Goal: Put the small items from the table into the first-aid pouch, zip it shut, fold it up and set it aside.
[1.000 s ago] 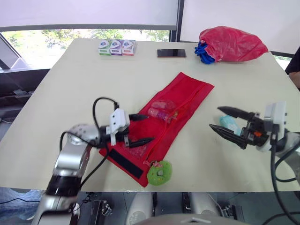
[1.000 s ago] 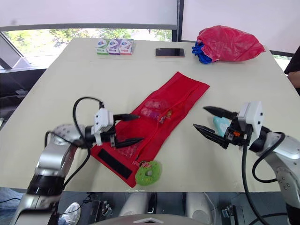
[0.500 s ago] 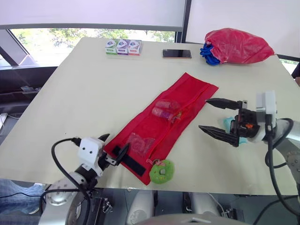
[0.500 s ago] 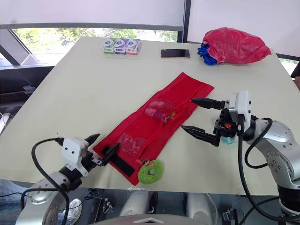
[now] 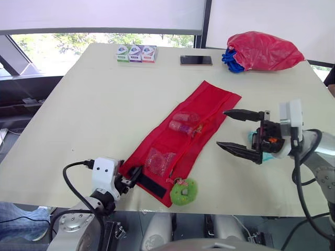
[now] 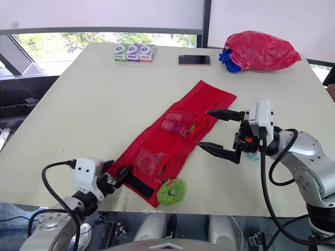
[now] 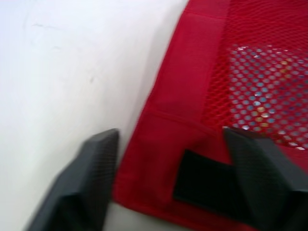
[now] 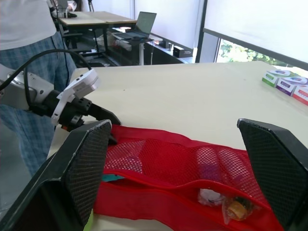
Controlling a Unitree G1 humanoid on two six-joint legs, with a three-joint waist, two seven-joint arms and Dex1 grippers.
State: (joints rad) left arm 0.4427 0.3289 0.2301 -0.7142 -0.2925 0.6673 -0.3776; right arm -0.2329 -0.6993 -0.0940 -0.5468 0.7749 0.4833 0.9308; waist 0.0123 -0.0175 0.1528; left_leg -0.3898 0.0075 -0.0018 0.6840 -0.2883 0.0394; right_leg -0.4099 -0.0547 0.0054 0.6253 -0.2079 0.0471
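Pouch [image 5: 183, 138]: red mesh, laid flat diagonally, near corner by table [image 5: 94, 99] front edge.
Left gripper [image 7: 168, 139]: spread astride that corner, nothing gripped.
Right gripper [image 5: 222, 128]: held wide open beside pouch, empty.

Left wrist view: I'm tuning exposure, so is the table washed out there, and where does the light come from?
Left wrist view: yes, the table is near-featureless white beside the pouch. Left eye view: daylight comes through the window beyond the table's far edge. Right wrist view: that window is bright too.
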